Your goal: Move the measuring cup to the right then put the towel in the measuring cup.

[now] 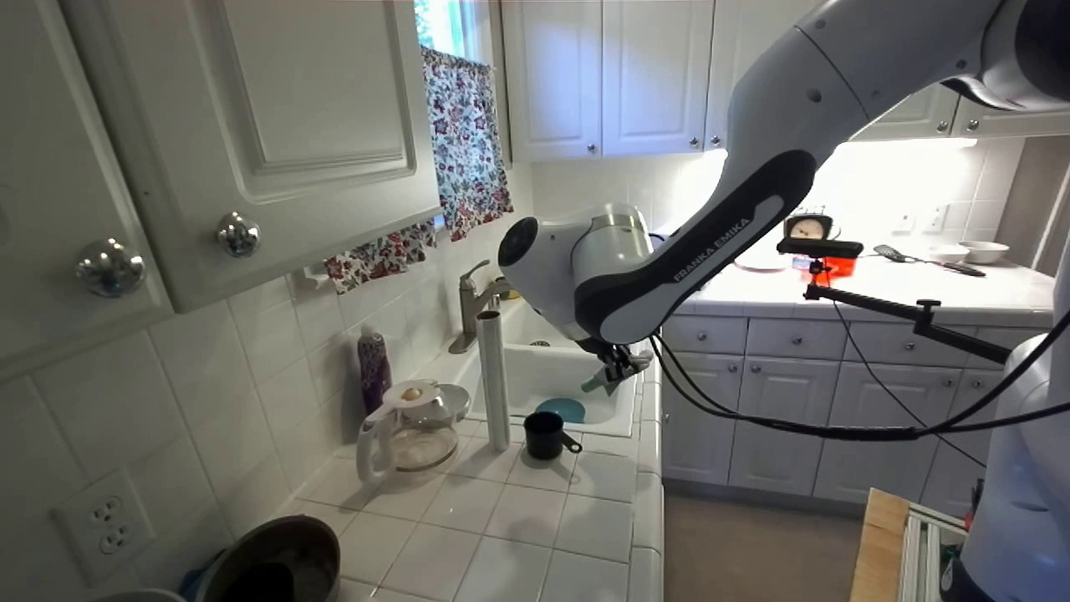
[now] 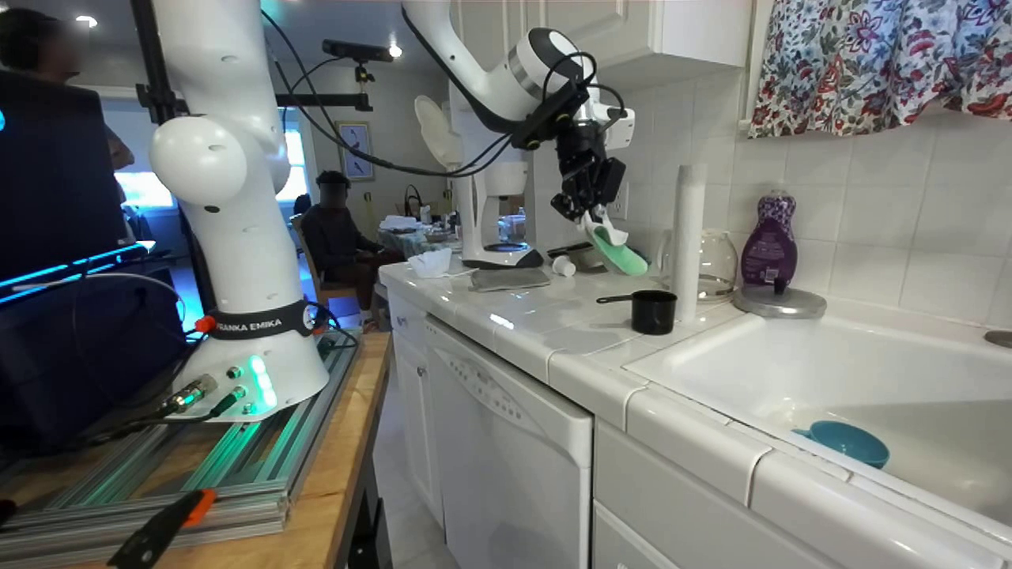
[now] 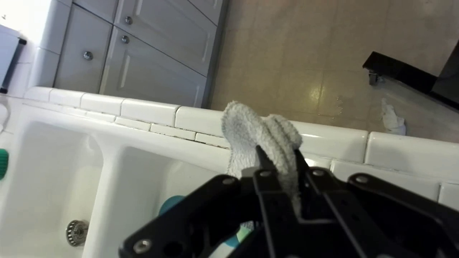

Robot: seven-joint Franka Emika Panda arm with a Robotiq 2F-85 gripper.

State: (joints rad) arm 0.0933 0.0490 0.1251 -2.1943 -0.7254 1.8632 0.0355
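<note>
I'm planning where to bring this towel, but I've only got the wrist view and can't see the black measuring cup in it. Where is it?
Observer: The black measuring cup stands upright on the tiled counter, beside the sink.
Operator: Anything tall near it?
Observer: Yes, a white tube stands close by, toward the tiled wall, with a gap between the two visible in an exterior view.
Operator: Which way is the cup turned?
Observer: Its handle points away from the wall, toward the counter's front edge.
</note>
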